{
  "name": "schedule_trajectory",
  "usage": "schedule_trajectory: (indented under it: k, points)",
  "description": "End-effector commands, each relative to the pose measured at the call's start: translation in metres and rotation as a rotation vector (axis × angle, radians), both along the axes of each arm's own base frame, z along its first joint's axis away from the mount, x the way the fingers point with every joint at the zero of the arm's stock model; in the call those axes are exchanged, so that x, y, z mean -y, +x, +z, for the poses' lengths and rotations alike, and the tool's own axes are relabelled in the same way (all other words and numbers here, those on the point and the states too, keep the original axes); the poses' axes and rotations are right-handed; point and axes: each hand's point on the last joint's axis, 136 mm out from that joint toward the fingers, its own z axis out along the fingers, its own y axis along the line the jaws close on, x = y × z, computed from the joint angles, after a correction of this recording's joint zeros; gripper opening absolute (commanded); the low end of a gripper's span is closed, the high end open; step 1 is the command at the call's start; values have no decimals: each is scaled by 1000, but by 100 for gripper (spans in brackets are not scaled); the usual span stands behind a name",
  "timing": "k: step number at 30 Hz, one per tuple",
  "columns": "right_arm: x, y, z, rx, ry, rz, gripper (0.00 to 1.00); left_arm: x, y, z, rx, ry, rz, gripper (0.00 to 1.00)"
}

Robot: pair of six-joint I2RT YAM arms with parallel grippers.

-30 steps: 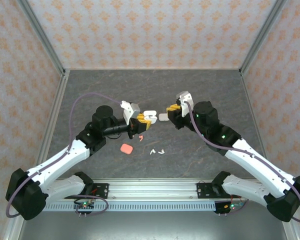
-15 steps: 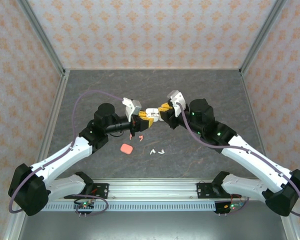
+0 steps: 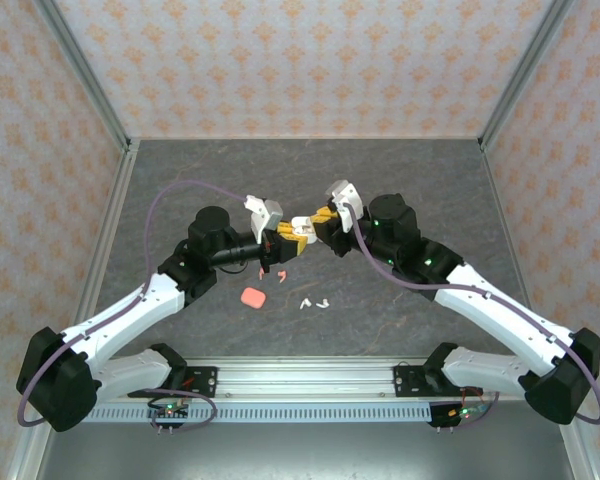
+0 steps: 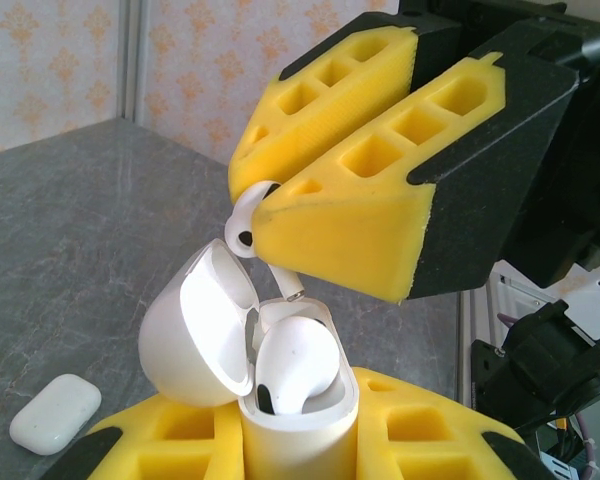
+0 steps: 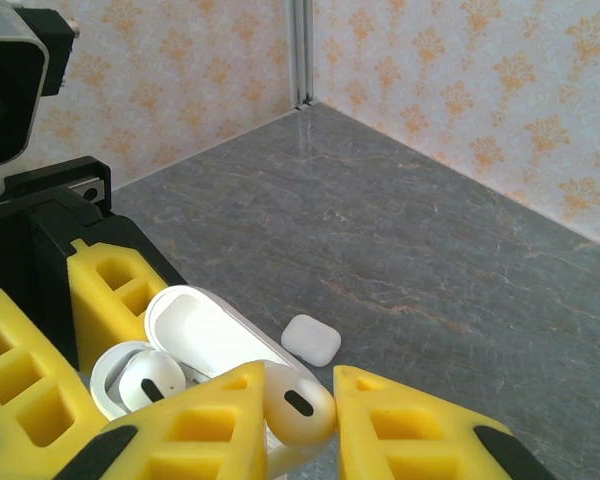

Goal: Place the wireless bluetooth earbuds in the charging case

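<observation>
Entry one, the earbud (image 4: 242, 222) you are placing: white, its head pinched fast in the right claw (image 4: 263, 195). Its long axis slants, with the head up at the fingertips and the stem running down toward the open mouth of the case (image 4: 300, 415). Your left wrist view puts the stem tip right at the rim, behind the seated earbud (image 4: 298, 355); you cannot tell whether it touches. Entry two, the case: white, upright, clamped at its base between the yellow pads of the left claw (image 4: 295, 445). The lid (image 4: 195, 335) is swung open and tilted to one side, and one well is filled. In your top view the two claws meet tip to tip above the middle of the table (image 3: 180, 190), and the case sits between them. Entry three, obstructions: the seated earbud's round head crowds the mouth beside the free well. The open lid stands close by the held earbud's stem. Entry four, surroundings on the table: a closed white spare case (image 5: 311, 340) lies flat just beyond the claws in your right wrist view. Nearer the arm bases sit a coral case (image 3: 252, 297), two coral earbuds (image 3: 279, 273) just beyond it, and two white earbuds (image 3: 303, 301) side by side. All of these lie apart from the held case.
</observation>
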Motion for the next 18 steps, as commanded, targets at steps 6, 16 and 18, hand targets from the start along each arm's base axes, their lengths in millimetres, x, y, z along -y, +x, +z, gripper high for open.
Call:
schedule_trajectory:
  k: [6,16,18]
  points:
    - [-3,-6,2,2,12,29,20,3,-5,30,69,-61,-23,0]
    - [0,-9,-9,-17,0,29,20,3,-3,31,68,-70,-12,0]
    - [-1,-10,-9,-24,5,36,20,3,-2,31,65,-69,-11,0]
